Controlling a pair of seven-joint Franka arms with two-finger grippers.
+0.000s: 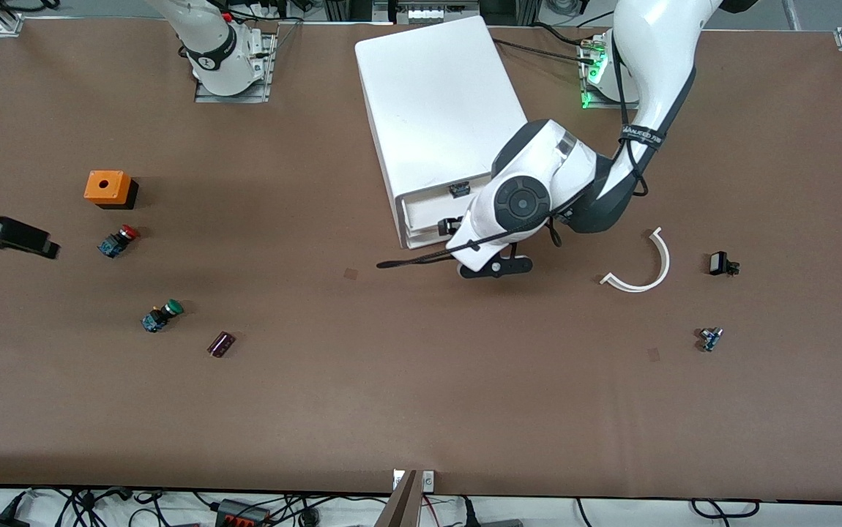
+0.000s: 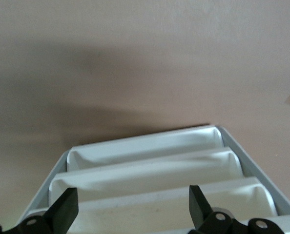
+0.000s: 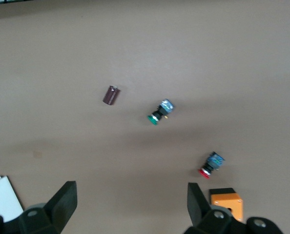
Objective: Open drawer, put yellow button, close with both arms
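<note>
- Purple cylinder (image 1: 221, 343) lies nearest; the drawer (image 1: 428, 208) tops the white cabinet (image 1: 436, 95). I can't spot the yellow button anywhere.
- Left gripper (image 2: 133, 200) gapes over the drawer's front. It looks like light, slick plastic, probably best hooked mid-lip.
- Right gripper (image 3: 133, 195) hangs spread wide, empty, near the red-capped button (image 3: 209, 165), moving.

My left claw (image 2: 130, 204) hangs spread over the cabinet's (image 1: 436, 110) drawer fronts. My right claw (image 3: 130, 204) moves over the desk (image 1: 421, 410) at its arm's end, above two push-buttons (image 1: 117, 241) lying well apart.
</note>
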